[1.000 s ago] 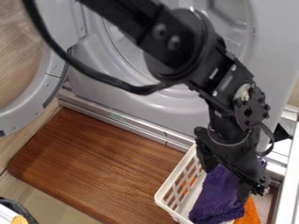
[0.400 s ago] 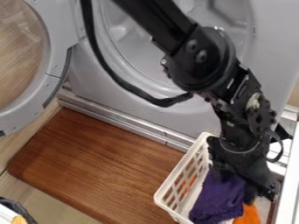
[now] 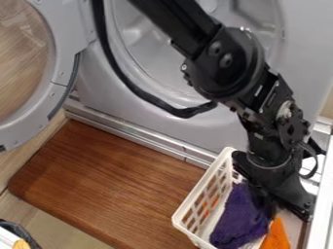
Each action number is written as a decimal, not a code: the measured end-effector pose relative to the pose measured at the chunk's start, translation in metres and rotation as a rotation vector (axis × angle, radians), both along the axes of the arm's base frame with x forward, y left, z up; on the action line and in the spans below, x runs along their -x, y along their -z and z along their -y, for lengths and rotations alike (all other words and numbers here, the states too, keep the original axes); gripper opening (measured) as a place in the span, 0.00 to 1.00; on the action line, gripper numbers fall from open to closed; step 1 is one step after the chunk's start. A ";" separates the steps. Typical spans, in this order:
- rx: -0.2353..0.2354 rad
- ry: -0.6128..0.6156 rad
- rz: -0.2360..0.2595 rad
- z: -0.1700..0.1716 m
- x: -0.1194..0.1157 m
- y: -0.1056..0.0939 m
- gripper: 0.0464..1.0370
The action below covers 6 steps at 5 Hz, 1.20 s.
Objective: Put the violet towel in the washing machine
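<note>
Low at the right, the black gripper [image 3: 265, 192] hangs down into the white basket [image 3: 201, 194], against the upper right part of the violet towel [image 3: 237, 219]. It covers part of the towel there. The towel lies bunched inside the basket. Behind the arm stands the washing machine [image 3: 162, 127], its round opening facing the work area and its door [image 3: 62, 92] swung wide to the left.
An orange cloth [image 3: 276, 237] lies in the basket to the right of the towel. A brown wooden board [image 3: 110, 185] covers the floor in front of the machine, left of the basket. A white edge [image 3: 322, 204] runs along the far right.
The gripper has shifted right over the basket. The towel's upper part looks more bunched near the gripper, and the orange cloth shows more.
</note>
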<state>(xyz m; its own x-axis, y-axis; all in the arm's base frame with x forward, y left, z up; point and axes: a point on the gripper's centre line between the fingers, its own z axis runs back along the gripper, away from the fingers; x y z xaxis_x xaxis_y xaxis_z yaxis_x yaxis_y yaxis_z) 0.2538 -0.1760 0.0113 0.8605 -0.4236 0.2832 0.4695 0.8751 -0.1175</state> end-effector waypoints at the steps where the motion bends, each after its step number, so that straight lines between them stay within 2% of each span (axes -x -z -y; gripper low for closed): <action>1: -0.002 0.001 0.001 0.000 -0.001 -0.001 0.04; 2: -0.008 -0.002 -0.004 -0.001 0.000 -0.001 0.04; 3: -0.017 0.007 0.032 0.001 0.001 -0.030 0.04; 4: -0.037 -0.030 0.097 -0.005 0.003 -0.065 0.04; 5: -0.067 -0.090 0.165 -0.018 0.011 -0.100 0.04; 6: -0.126 -0.174 0.214 -0.040 0.020 -0.127 0.04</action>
